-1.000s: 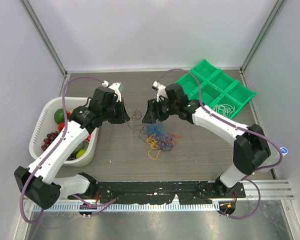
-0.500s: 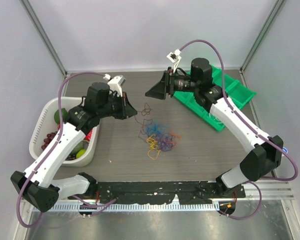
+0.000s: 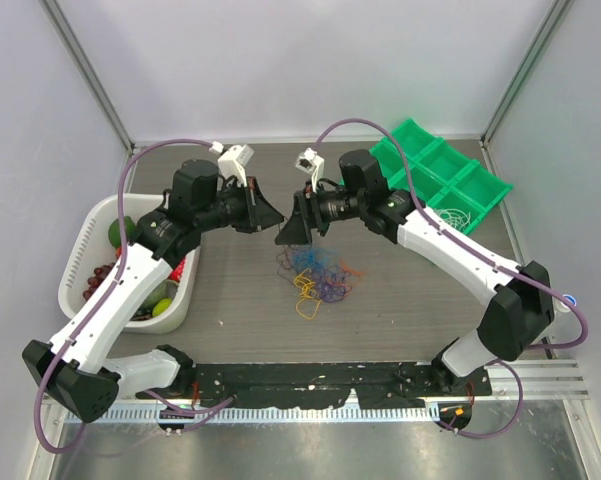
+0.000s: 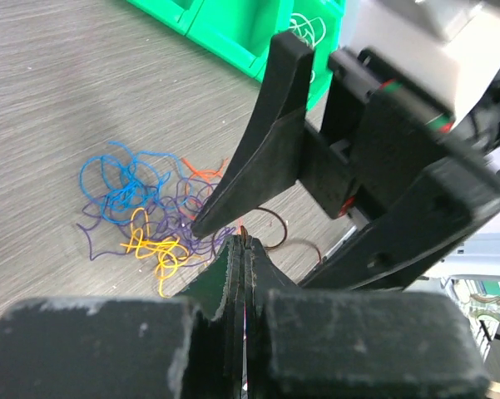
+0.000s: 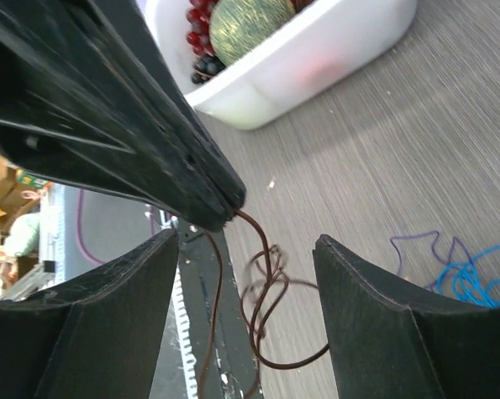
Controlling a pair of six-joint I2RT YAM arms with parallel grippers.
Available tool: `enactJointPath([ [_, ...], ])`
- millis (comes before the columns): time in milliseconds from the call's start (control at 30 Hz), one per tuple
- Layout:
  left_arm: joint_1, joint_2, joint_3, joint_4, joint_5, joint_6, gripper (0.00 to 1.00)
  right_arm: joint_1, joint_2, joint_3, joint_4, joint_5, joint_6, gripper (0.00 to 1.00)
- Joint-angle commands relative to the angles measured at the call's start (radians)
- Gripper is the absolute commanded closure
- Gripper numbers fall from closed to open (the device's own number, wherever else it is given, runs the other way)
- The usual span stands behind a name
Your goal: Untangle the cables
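The cables [image 3: 317, 276] lie in a loose tangle of blue, purple, yellow and orange strands on the table, also visible in the left wrist view as the cable pile [image 4: 141, 208]. My left gripper [image 3: 272, 216] is shut on a thin brown cable [image 5: 266, 307] that hangs in loops from its tips [image 4: 243, 241] above the table. My right gripper [image 3: 288, 226] faces it, open, with its fingers [image 5: 108, 332] on either side of the hanging brown cable [image 4: 276, 223], not touching it. The left gripper's tips [image 5: 225, 199] sit just above the right gripper [image 5: 248, 241].
A white basket [image 3: 88, 232] with fruit stands at the left, also in the right wrist view [image 5: 316, 71]. A green divided tray [image 3: 445, 175] at the back right holds white cables [image 3: 450, 215]. Blue and purple strands [image 5: 466, 274] lie to the right.
The right arm swung up toward the green tray, then came back down and left to face the left gripper. The left gripper rose and turned right with the brown cable.
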Motion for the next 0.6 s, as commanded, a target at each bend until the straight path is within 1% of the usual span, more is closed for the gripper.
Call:
enactJointPath([
  [0,0.008,-0.002,0.045,0.090,0.037,-0.050,1.00,0.027,-0.077,-0.032,-0.002,0.180,-0.092,0.30],
  [67,0.014,-0.002,0.048,0.090,0.037,-0.059,1.00,0.035,-0.098,-0.055,0.030,0.207,-0.079,0.31],
  [133,0.017,-0.002,0.053,0.091,0.038,-0.065,1.00,0.040,-0.112,-0.074,0.050,0.231,-0.065,0.36],
  [167,0.018,-0.005,0.053,0.093,0.038,-0.065,1.00,0.040,-0.117,-0.083,0.056,0.236,-0.053,0.47],
  [200,0.020,-0.004,0.056,0.093,0.038,-0.065,1.00,0.041,-0.121,-0.086,0.068,0.245,-0.046,0.54],
  [233,0.020,-0.004,0.059,0.091,0.034,-0.065,1.00,0.040,-0.130,-0.097,0.077,0.257,-0.031,0.67],
  [267,0.022,-0.001,0.066,0.082,0.023,-0.064,1.00,0.041,-0.132,-0.102,0.087,0.279,-0.026,0.76],
  [300,0.022,0.001,0.074,0.070,0.009,-0.064,1.00,0.040,-0.137,-0.103,0.087,0.290,-0.025,0.90],
  [333,0.023,0.004,0.085,0.059,-0.009,-0.064,0.99,0.037,-0.135,-0.102,0.076,0.319,-0.022,0.98],
  [367,0.023,0.005,0.094,0.044,-0.032,-0.056,0.93,0.032,-0.134,-0.102,0.074,0.332,-0.013,0.99],
  [400,0.025,0.005,0.105,0.025,-0.052,-0.050,0.82,0.018,-0.134,-0.103,0.074,0.349,-0.005,0.99],
  [467,0.025,-0.001,0.120,-0.011,-0.112,-0.035,0.54,-0.021,-0.135,-0.106,0.084,0.374,0.036,0.99],
  [500,0.026,-0.010,0.123,-0.028,-0.144,-0.025,0.45,-0.044,-0.135,-0.109,0.090,0.388,0.073,0.99],
  [533,0.025,-0.019,0.122,-0.048,-0.181,-0.018,0.36,-0.098,-0.137,-0.115,0.096,0.392,0.090,0.99],
  [567,0.025,-0.027,0.116,-0.057,-0.210,-0.009,0.32,-0.124,-0.134,-0.118,0.103,0.395,0.136,0.99],
])
